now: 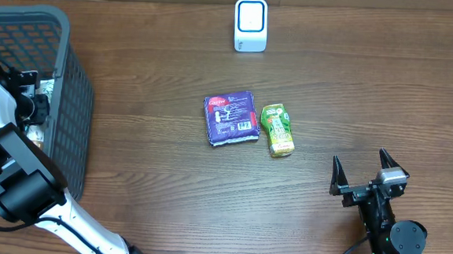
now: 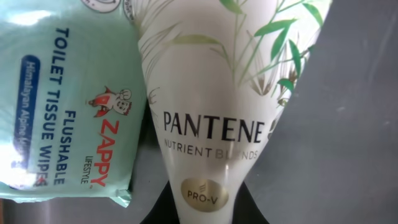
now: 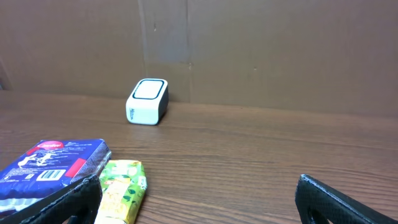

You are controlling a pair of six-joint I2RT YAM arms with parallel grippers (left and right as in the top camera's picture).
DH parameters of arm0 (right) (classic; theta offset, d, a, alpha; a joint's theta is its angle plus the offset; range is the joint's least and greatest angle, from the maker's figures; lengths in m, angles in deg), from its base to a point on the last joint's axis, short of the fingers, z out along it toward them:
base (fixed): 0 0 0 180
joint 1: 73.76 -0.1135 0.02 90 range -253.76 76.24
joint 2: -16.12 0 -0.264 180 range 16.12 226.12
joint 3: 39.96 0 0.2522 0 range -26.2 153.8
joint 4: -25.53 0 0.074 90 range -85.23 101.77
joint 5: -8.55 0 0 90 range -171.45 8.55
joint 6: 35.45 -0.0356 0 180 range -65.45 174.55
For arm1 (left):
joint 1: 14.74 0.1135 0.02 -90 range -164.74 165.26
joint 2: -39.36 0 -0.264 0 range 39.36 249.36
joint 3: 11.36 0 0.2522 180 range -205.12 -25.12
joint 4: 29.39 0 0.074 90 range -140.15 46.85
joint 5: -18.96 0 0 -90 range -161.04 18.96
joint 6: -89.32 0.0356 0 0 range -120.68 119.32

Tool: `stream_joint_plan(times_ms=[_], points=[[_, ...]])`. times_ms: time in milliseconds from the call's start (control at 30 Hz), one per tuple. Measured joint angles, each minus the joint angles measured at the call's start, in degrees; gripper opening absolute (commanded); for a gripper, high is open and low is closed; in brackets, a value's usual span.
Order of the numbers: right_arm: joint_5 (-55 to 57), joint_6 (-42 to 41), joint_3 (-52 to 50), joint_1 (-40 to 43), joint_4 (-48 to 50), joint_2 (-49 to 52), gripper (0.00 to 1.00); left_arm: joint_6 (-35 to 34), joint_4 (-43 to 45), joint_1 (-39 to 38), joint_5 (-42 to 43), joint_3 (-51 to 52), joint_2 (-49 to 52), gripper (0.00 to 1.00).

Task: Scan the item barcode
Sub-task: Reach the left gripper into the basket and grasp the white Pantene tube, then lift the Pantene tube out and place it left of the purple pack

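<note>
Down in the basket (image 1: 75, 94), left claw (image 2: 208, 208) pinches the Pantene bottle (image 2: 211, 93) at its narrow end; likely slippery, stiff, hefty. Right claw (image 1: 360, 163) wide.

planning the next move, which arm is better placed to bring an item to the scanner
Left. Its pincer is shut on the Pantene tube inside the basket, so it likely only needs to lift it toward the scanner. The right pincer sits open and empty, far from the basket.

**Cropped and Out of Reach**

The white leaf-printed Pantene bottle (image 2: 205, 112) runs off the top and bottom edges. The pale green pack of flushable wipes (image 2: 62, 106) is cut at left. The purple foil packet (image 3: 50, 165) is cropped below, and its print is unreadable overhead.
</note>
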Motion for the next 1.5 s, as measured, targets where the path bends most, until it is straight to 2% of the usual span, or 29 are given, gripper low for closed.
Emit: stream_joint_plan(times_ms=[133, 333, 600, 767, 1067, 1267, 1367, 1500], points=[[0.0, 0.0, 0.0, 0.0, 0.0, 0.0, 1.00, -3.5, -2.4, 0.0, 0.9, -1.6, 0.4, 0.04], [0.0, 0.0, 0.0, 0.0, 0.0, 0.0, 1.00, -9.5, -14.6, -1.1, 2.6, -10.7, 3.5, 0.04], [0.0, 0.0, 0.0, 0.0, 0.0, 0.0, 1.00, -18.3, -31.7, -2.1, 4.1, -38.4, 5.3, 0.04], [0.0, 0.0, 0.0, 0.0, 0.0, 0.0, 1.00, -21.1, -35.7, -2.0, 12.9, -52.5, 4.2, 0.04], [0.0, 0.0, 0.0, 0.0, 0.0, 0.0, 1.00, -24.1, -35.0, -2.4, 24.0, -56.1, -5.3, 0.04], [0.0, 0.0, 0.0, 0.0, 0.0, 0.0, 1.00, -25.7, -33.8, -2.4, 39.5, -56.2, -11.7, 0.04], [0.0, 0.0, 0.0, 0.0, 0.0, 0.0, 1.00, -24.9, -38.3, -3.3, 47.0, -56.4, -15.3, 0.04], [0.0, 0.0, 0.0, 0.0, 0.0, 0.0, 1.00, -18.7, -50.4, -8.2, 51.9, -56.9, -18.9, 0.04]])
